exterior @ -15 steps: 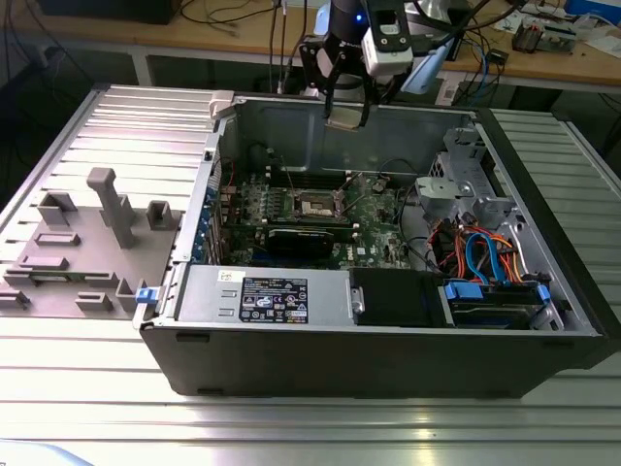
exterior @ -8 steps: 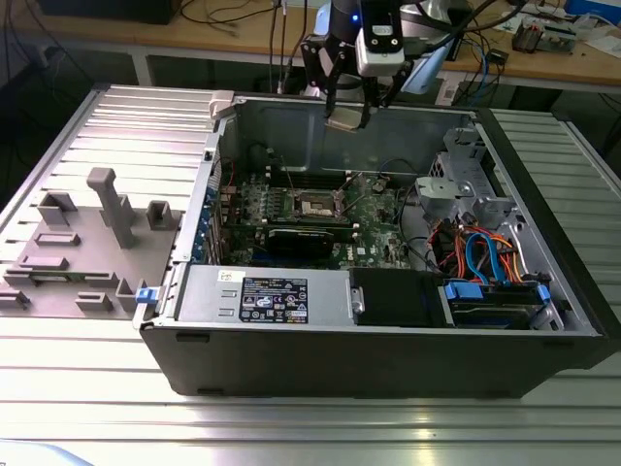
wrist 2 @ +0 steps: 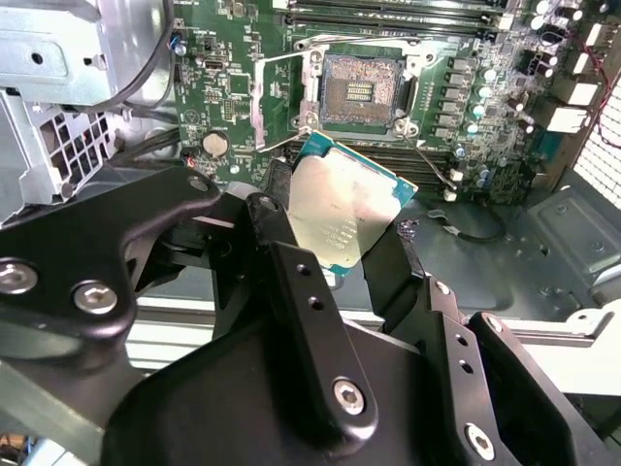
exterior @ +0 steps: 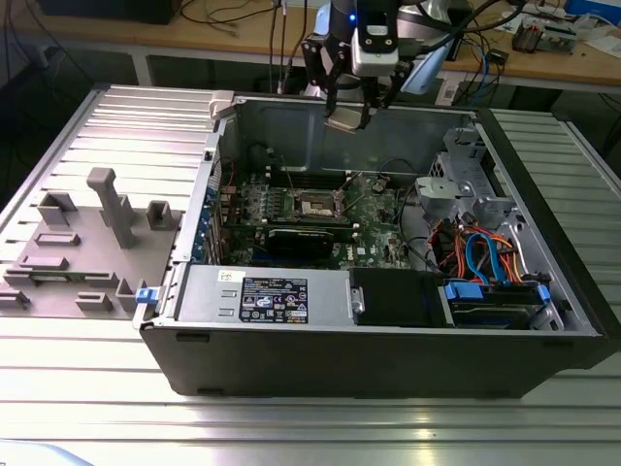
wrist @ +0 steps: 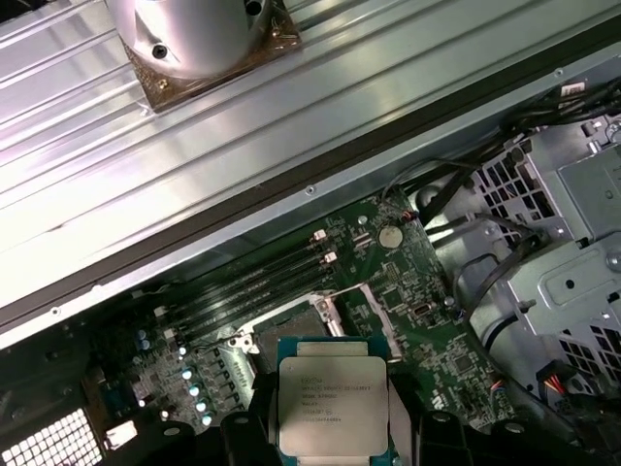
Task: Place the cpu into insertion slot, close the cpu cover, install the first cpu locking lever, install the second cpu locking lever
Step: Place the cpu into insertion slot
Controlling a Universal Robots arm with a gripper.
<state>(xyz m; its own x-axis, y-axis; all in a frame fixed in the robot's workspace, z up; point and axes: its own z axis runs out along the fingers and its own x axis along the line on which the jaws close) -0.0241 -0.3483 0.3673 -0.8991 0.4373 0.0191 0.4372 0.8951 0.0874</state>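
Second wrist view: fingers [wrist 2: 388, 267] clamping cpu [wrist 2: 344, 218] by opposite edges, metal top facing camera. Insertion slot [wrist 2: 359, 89] lying uncovered beyond fingertips, well apart from chip, cpu cover [wrist 2: 281, 102] standing raised beside it. Exterior view: fingers hovering over open computer case [exterior: 388, 359].

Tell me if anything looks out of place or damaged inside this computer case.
Nothing looks damaged. The cpu is not seated: the gripper holds it in the air, apart from the empty insertion slot, whose cpu cover stands open. In the second wrist view the cpu's top shows dull smears.
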